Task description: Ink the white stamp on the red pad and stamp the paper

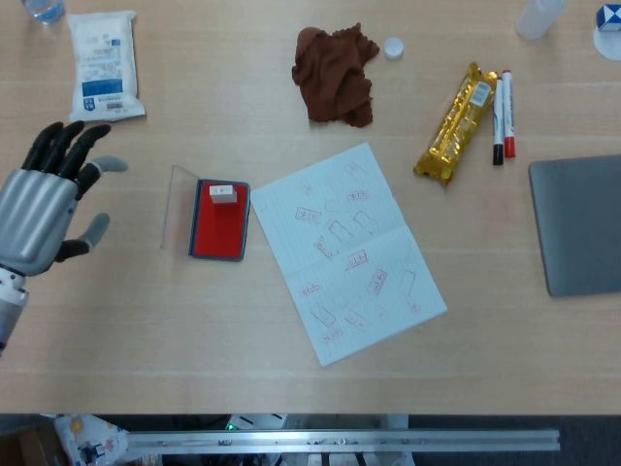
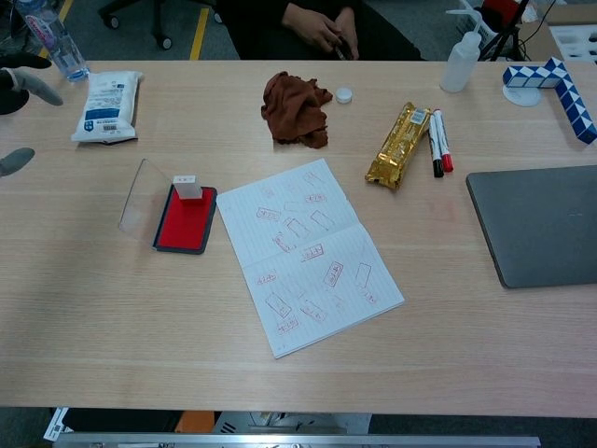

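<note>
No readable text anywhere. Red stamp marks scattered over the paper (image 1: 347, 254), too small to make out. Blue and white printing on the white packet (image 1: 103, 65), blurred beyond reading. A label on the gold wrapper (image 1: 458, 123), likewise illegible. A mark atop the white stamp (image 1: 222, 193), unclear.
</note>
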